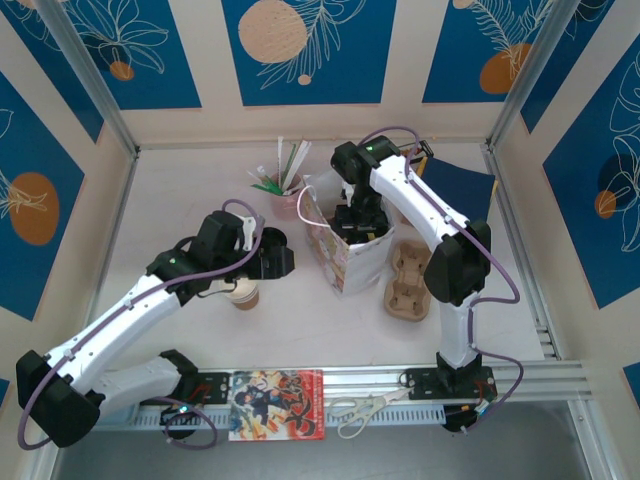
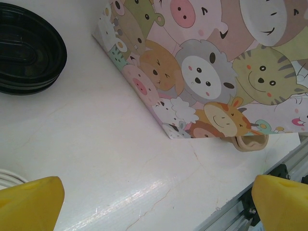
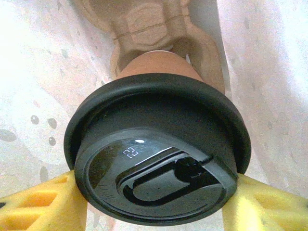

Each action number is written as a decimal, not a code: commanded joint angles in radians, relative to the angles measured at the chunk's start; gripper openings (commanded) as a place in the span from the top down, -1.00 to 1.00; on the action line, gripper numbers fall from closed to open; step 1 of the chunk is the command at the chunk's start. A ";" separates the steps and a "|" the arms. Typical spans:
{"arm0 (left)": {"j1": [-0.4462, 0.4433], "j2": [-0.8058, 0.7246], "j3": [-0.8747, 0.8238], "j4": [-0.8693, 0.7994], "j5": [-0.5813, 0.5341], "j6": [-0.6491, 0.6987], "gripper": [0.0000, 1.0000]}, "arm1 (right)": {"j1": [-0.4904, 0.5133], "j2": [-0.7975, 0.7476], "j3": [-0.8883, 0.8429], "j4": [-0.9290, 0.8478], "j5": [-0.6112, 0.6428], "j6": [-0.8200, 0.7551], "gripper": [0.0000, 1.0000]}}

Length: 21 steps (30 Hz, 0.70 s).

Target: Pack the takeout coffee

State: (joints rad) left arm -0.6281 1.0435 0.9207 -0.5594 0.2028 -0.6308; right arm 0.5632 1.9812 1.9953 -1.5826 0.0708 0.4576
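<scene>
A takeout coffee (image 3: 161,67), a kraft-brown cup under a black lid (image 3: 154,159), sits in a pulp carrier (image 3: 144,24) inside the cartoon-animal bag (image 1: 340,255). My right gripper (image 3: 154,202) reaches down into the bag (image 3: 269,72), and its yellow fingers (image 3: 43,204) press on either side of the lid. A stack of kraft paper cups (image 1: 243,293), without lids, stands on the table left of the bag. Just above it, my left gripper (image 1: 280,263) hovers with its yellow fingertips (image 2: 29,202) wide apart over bare table (image 2: 120,159), nothing between them.
A pink cup of straws (image 1: 285,190) stands behind the bag. A second pulp carrier (image 1: 408,280) lies right of the bag. A stack of black lids (image 2: 24,48) sits left of the bag (image 2: 216,72). Scissors (image 1: 355,410) and a magazine (image 1: 277,403) lie along the front rail.
</scene>
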 commanded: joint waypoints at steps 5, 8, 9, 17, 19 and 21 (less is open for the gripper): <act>0.010 0.003 -0.003 0.028 0.017 -0.004 -1.00 | 0.007 -0.043 0.028 -0.034 -0.016 0.014 -0.27; 0.010 0.003 -0.003 0.028 0.017 -0.005 -1.00 | 0.007 -0.044 0.028 -0.033 -0.016 0.013 -0.27; 0.010 0.003 -0.003 0.029 0.017 -0.006 -1.00 | 0.008 -0.045 0.028 -0.035 -0.016 0.014 -0.27; 0.010 0.004 -0.007 0.032 0.019 -0.008 -1.00 | 0.008 -0.050 0.029 -0.039 -0.020 0.016 -0.28; 0.011 0.004 -0.007 0.032 0.020 -0.008 -1.00 | 0.006 -0.050 0.028 -0.038 -0.019 0.016 -0.28; 0.011 0.003 -0.008 0.032 0.020 -0.007 -1.00 | 0.005 -0.050 0.028 -0.040 -0.020 0.016 -0.28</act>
State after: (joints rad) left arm -0.6281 1.0439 0.9207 -0.5533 0.2028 -0.6308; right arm 0.5636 1.9728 1.9968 -1.5875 0.0704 0.4644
